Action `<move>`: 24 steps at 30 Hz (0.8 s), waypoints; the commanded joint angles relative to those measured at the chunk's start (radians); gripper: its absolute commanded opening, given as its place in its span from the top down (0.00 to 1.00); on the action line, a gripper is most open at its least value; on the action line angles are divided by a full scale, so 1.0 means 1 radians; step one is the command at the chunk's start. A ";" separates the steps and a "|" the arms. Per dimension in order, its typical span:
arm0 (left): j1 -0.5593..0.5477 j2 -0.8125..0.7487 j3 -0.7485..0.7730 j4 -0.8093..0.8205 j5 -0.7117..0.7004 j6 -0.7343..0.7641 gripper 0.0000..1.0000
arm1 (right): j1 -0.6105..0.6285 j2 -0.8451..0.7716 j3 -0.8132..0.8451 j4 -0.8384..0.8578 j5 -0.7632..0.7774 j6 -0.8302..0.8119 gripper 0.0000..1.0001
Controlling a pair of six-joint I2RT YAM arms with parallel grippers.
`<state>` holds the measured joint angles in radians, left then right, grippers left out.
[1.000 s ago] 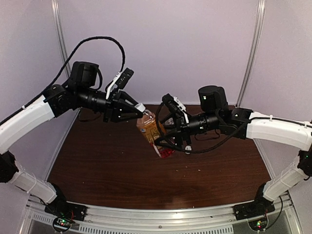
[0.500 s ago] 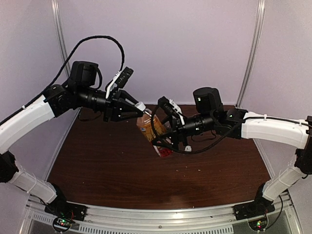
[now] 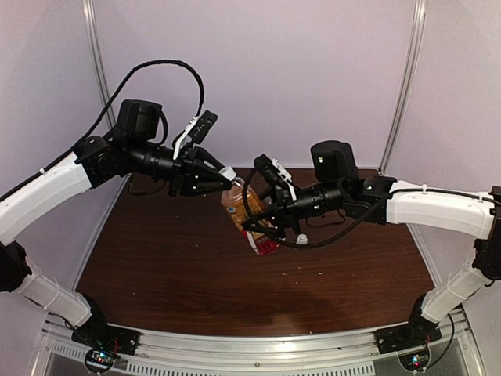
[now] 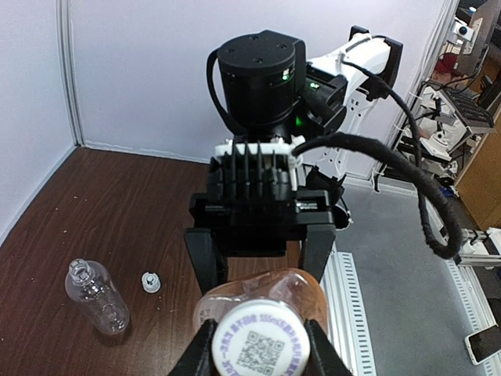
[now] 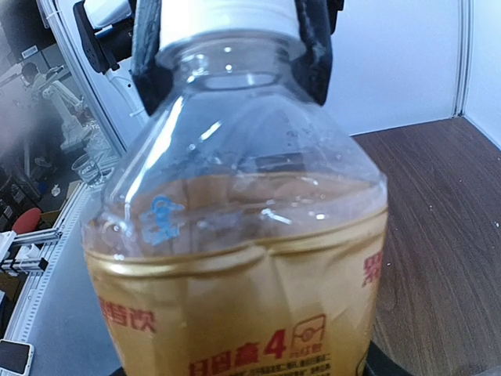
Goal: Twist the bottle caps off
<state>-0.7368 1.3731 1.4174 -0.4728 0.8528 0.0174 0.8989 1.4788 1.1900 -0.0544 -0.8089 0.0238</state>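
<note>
The bottle with an amber and red label (image 3: 246, 215) hangs tilted above the table between both arms. My left gripper (image 3: 228, 174) is shut on its white cap (image 4: 254, 345), which carries a QR code; the black fingers (image 4: 194, 352) press both sides. My right gripper (image 3: 261, 223) is closing on the bottle's body, and its fingers (image 4: 205, 262) flank the bottle (image 4: 313, 286). In the right wrist view the bottle (image 5: 250, 258) fills the frame, its label creased, with the cap (image 5: 227, 12) at the top.
A clear bottle (image 4: 98, 296) stands uncapped on the brown table (image 3: 172, 266), with a small loose white cap (image 4: 150, 281) beside it. A slotted metal rail (image 4: 344, 282) runs along the table's edge. Pale walls enclose the back and sides.
My right gripper has stayed at the amber bottle and its jaws have narrowed round the body. The left gripper has kept its hold on the cap.
</note>
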 commanded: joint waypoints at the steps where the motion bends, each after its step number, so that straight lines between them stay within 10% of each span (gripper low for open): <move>1: -0.007 0.005 -0.004 0.016 0.023 0.019 1.00 | 0.002 -0.015 -0.031 0.091 -0.030 0.011 0.45; 14: -0.007 -0.058 -0.081 0.244 0.047 -0.111 0.11 | 0.004 -0.029 -0.120 0.287 -0.140 0.121 0.51; 24: -0.007 -0.046 -0.122 0.438 0.084 -0.264 0.20 | 0.011 -0.047 -0.174 0.432 -0.159 0.205 0.52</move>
<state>-0.7406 1.3315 1.3190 -0.1970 0.8978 -0.1505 0.9020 1.4761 1.0382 0.2684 -0.9478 0.1822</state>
